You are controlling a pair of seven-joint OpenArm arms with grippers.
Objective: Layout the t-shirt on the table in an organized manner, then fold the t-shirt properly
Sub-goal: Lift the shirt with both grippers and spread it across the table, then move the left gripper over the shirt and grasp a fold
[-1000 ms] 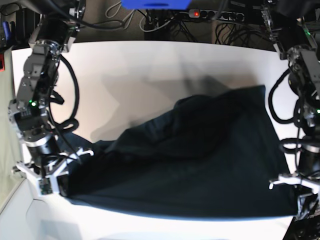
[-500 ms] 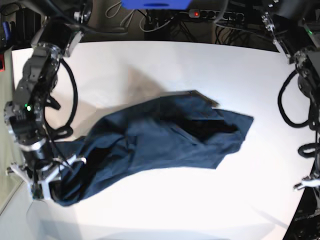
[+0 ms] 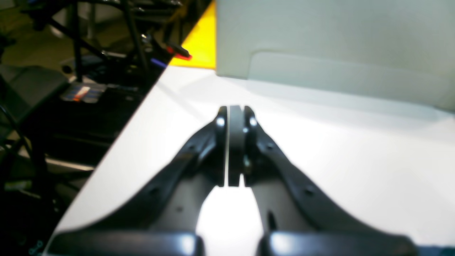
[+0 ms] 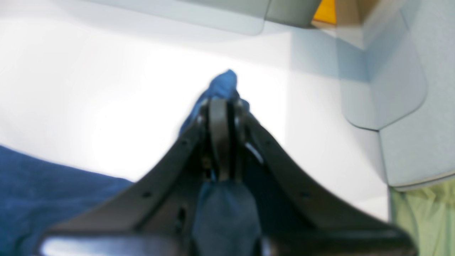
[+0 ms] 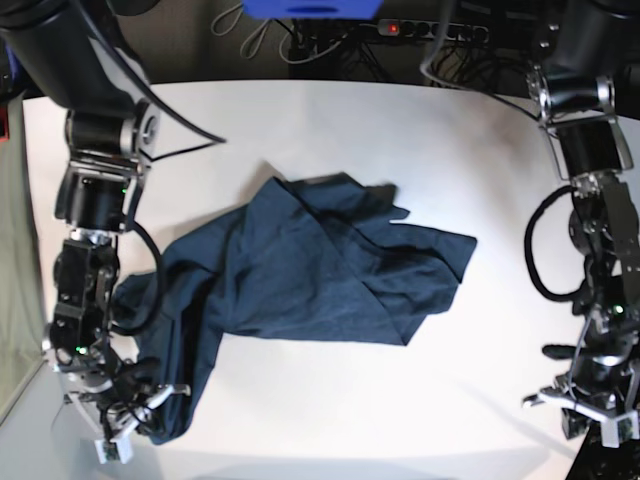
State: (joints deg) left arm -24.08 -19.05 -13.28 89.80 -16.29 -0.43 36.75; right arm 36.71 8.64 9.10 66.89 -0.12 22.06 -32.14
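Right claw: your right claw (image 4: 222, 117) is pinching the t-shirt (image 5: 310, 275); dark blue cloth bunches between its pressed-together pads and pokes out past the tips in the right wrist view.
Right claw place: in the base view you see it (image 5: 135, 425) low at the near left corner of the desk (image 5: 350, 130), buried in the shirt's bunched end.
Left claw: your left claw (image 3: 233, 113) has its pads pressed together with nothing between them; only bare white desk (image 3: 337, 142) lies under it.
Left claw place: in the base view it (image 5: 590, 410) sits at the near right edge of the desk, well apart from the shirt.
T-shirt: it lies crumpled across the middle of the desk, stretching from the pinched end at near left up toward the centre, with folds overlapping and one pointed corner reaching right.
Behind the desk: cables and a power strip (image 5: 430, 30) with a red light.
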